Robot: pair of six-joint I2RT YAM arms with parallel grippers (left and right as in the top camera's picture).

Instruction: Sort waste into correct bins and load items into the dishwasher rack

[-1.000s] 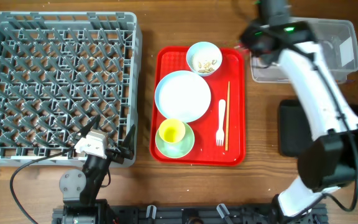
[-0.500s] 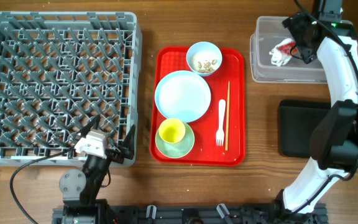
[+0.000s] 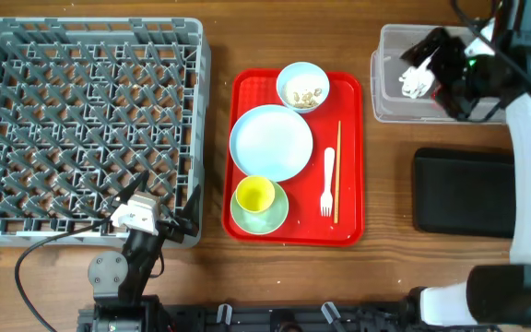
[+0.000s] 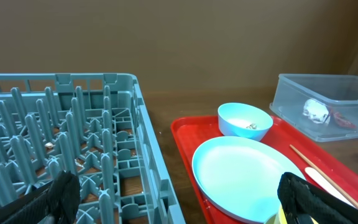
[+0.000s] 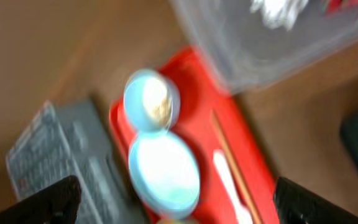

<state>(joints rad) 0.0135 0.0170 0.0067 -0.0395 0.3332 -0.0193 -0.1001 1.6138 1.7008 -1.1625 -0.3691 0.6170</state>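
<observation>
The bowl of food scraps (image 3: 302,86) stands at the far end of the red tray (image 3: 348,148). The right tool (image 3: 439,69), jaws apart and empty, hangs over the clear tub (image 3: 385,106) at the worktop's far right corner. The bowl lies leftward of it. The left tool (image 3: 166,198), also apart, is farther off.

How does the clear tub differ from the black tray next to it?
The clear tub is see-through with raised walls; the black tray is opaque and flat. The tub holds a white tissue and a red wrapper; the tray's visible surface is bare. Both are rectangular, similar in footprint, right of the red serving tray.
</observation>
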